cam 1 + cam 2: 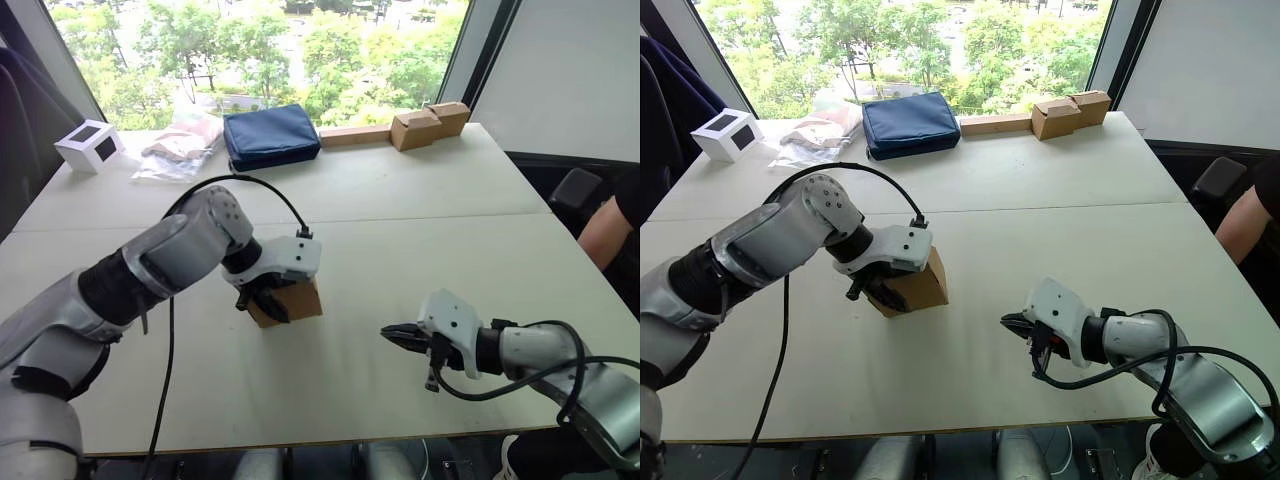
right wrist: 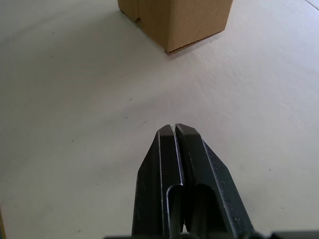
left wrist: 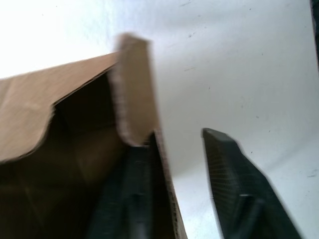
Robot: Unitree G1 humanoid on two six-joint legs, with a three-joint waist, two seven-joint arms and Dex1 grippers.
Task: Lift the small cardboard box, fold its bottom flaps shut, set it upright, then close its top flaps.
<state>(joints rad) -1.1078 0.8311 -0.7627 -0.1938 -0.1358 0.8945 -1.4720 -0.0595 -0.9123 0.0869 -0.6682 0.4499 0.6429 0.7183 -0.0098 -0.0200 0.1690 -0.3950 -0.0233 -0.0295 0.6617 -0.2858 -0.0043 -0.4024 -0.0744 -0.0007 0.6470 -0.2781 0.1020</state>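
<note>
Evidently, in the eye views the box (image 1: 290, 301) is seen resting on the table (image 1: 420, 180) near its middle, at ten o'clock from the right gripper (image 1: 392, 334). The left gripper (image 1: 262, 300) is set at it. In the left wrist view one finger (image 3: 130, 199) lies inside the open box, one outside, a wall between. In the right wrist view the fingers are pressed together, empty. Flap folding is judged unfinished.
</note>
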